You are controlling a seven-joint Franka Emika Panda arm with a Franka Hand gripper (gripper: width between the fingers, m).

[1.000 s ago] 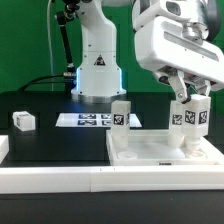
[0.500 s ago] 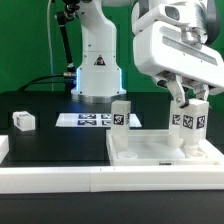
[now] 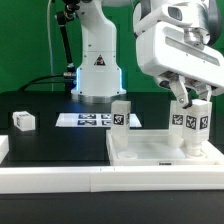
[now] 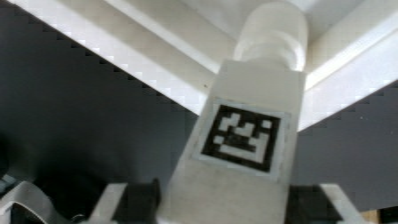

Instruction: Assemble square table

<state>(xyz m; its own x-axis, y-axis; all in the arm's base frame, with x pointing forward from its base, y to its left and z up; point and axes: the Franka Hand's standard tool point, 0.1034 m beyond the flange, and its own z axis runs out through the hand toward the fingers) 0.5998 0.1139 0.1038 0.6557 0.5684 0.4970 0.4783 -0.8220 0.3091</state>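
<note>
Over the front corner of the white tabletop slab (image 3: 165,157), on the exterior view's right, the gripper (image 3: 190,101) is clamped on a tagged leg block (image 3: 190,124), its fingers (image 3: 180,97) pressing the block's upper end from both sides. The block hangs upright, its rounded lower end down at the slab's corner; whether it is seated there cannot be told. Two other legs stand upright at the slab's rear corners. A fourth leg (image 3: 23,120) lies on the black table (image 3: 50,142), well apart, to the exterior view's left of the marker board (image 3: 85,120). The barrier rail (image 3: 50,182) runs along the front.
</note>
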